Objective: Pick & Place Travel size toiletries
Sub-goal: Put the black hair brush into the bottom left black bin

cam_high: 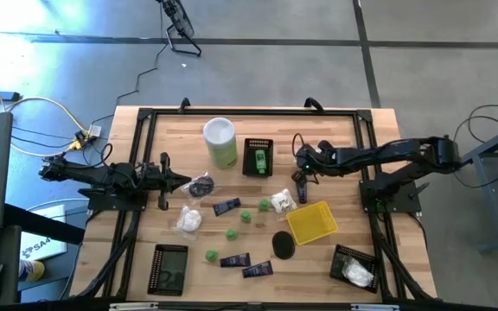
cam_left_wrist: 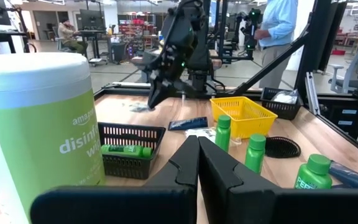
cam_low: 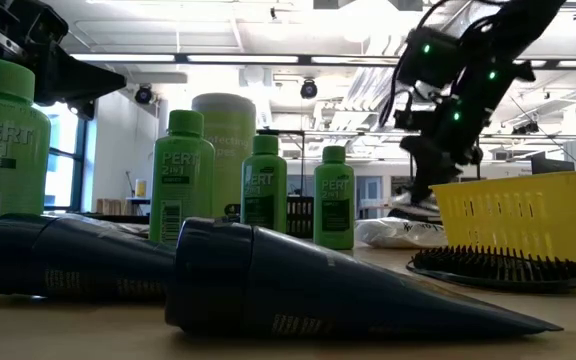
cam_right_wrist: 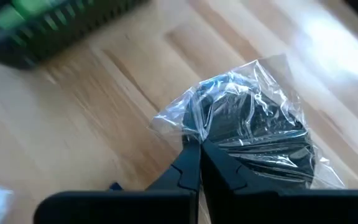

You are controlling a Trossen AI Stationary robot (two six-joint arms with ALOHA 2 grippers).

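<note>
The right gripper (cam_right_wrist: 199, 146) is over the far right part of the table (cam_high: 353, 138). Its fingers are shut and empty, near the edge of a clear plastic bag (cam_right_wrist: 253, 134) w/ something dark inside. The bag sits just past the fingertips, over bare wood.

The left gripper (cam_left_wrist: 197, 155) waits at the left side, fingers pressed together, holding nothing.

The toiletries are spread over the middle of the table: green bottles (cam_high: 231, 233), dark tubes (cam_high: 226, 206), white packets (cam_high: 188, 220) & a dark round piece (cam_high: 284, 244). One green bottle lies in a black basket (cam_high: 258, 158) at the far side, beside a tall white & green can (cam_high: 220, 141). A yellow basket (cam_high: 311, 223) sits right of the middle. Another black basket (cam_high: 354, 266), near right, holds a white packet. A person in a blue shirt (cam_left_wrist: 278, 25) stands behind the table.
</note>
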